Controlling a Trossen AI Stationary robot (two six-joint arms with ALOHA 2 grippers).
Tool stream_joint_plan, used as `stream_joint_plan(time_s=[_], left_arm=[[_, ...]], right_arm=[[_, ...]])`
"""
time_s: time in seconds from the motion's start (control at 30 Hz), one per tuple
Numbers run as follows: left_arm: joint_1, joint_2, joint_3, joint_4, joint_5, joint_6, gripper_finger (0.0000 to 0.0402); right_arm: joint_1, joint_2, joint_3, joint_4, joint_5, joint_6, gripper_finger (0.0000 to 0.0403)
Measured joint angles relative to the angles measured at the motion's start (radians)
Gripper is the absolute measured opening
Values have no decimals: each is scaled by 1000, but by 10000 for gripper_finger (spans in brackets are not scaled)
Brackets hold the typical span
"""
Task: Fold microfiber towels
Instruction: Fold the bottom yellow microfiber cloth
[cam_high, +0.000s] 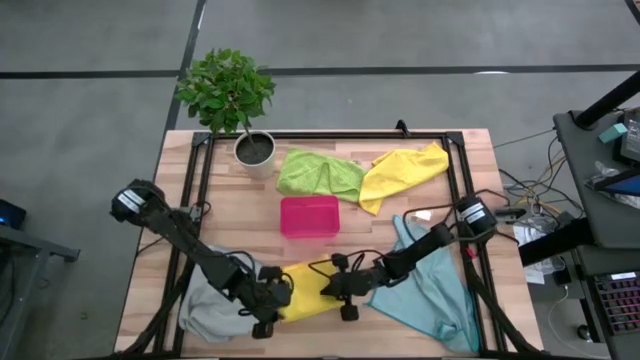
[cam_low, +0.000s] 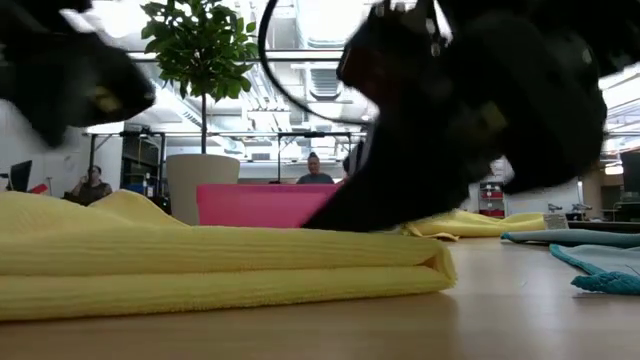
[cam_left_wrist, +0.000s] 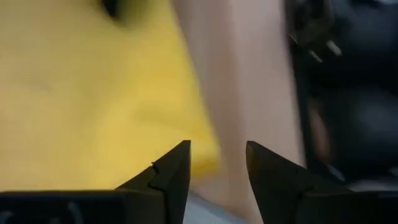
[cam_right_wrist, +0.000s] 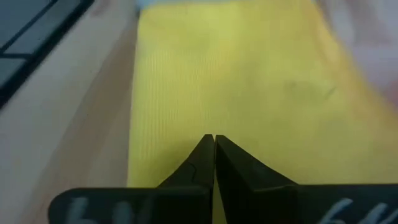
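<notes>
A folded yellow towel (cam_high: 305, 290) lies flat on the table near its front edge, its layers stacked in the low view (cam_low: 220, 260). My left gripper (cam_high: 272, 305) hangs open just above the towel's near left corner (cam_left_wrist: 205, 155), with nothing between its fingers (cam_left_wrist: 217, 146). My right gripper (cam_high: 335, 285) is shut, its tips down on the towel's top (cam_right_wrist: 214, 138). A grey towel (cam_high: 205, 305) lies crumpled under the left arm. A teal towel (cam_high: 435, 290) lies under the right arm. A lime green towel (cam_high: 318, 172) and a second yellow towel (cam_high: 405, 170) lie at the back. My right gripper presses its shut fingertips on the top face of the folded yellow towel (cam_right_wrist: 214, 121), toward the towel's right side. The fingers slant down from the table's right. The towel lies flat on the table under them; the tips themselves hide the exact spot.
A pink tray (cam_high: 309, 216) stands mid-table behind the folded towel. A potted plant (cam_high: 255, 148) stands at the back left. A dark frame (cam_high: 330, 135) runs along the table's far edge and sides. People sit in the room beyond (cam_low: 315, 170).
</notes>
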Motion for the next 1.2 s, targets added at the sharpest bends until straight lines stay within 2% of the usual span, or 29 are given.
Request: stream_joint_plan(time_s=[0.1, 0.17, 0.27, 0.4, 0.5, 0.83, 1.07, 1.2], left_arm=[[1, 12, 0, 17, -170, 17, 139], [1, 39, -2, 14, -206, 16, 139], [0, 96, -5, 12, -199, 15, 137], [0, 150, -5, 24, -53, 13, 125], [0, 164, -4, 27, -15, 14, 113], [-1, 128, 3, -15, 19, 18, 100], [0, 64, 6, -9, 10, 16, 100], [-2, 55, 3, 112, -31, 14, 100]], right_arm=[[1, 27, 3, 5, -10, 17, 9], [2, 28, 3, 5, -28, 16, 9], [2, 14, 3, -24, -33, 7, 9], [2, -27, 3, -145, -35, -8, 9], [2, -47, 4, -227, -32, -8, 9], [2, -116, -1, -321, -25, -11, 9], [8, -155, 3, -303, -25, 2, 9], [22, -154, 3, -268, -33, 7, 9]])
